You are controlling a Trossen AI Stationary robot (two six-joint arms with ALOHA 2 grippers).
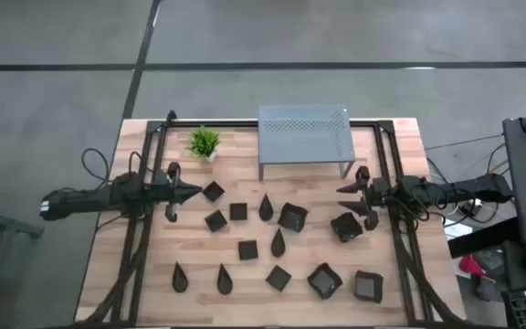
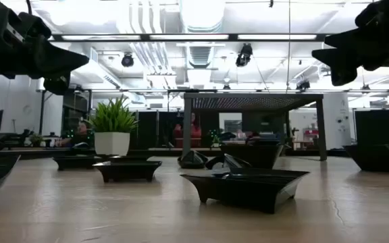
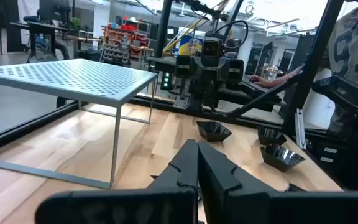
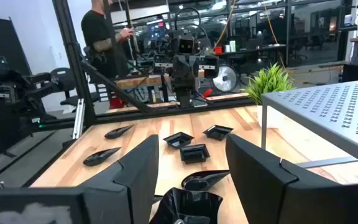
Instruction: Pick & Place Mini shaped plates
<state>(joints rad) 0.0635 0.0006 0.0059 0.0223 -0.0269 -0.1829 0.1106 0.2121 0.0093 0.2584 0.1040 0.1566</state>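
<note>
Several small black mini shaped plates lie flat and scattered on the wooden table. Among them are a square one, a teardrop one and a deeper square one. My left gripper hovers shut at the table's left, pointing toward the square plate just ahead of its tips. My right gripper hovers open at the table's right, above a deep square plate. Its two fingers stand apart with nothing between them, and a deep plate lies below.
A grey perforated metal shelf stands on legs at the far middle. A small green potted plant stands to its left. Black frame rails run along both table sides. Bare wood lies along the near edge, between the plates. A person stands beyond the table.
</note>
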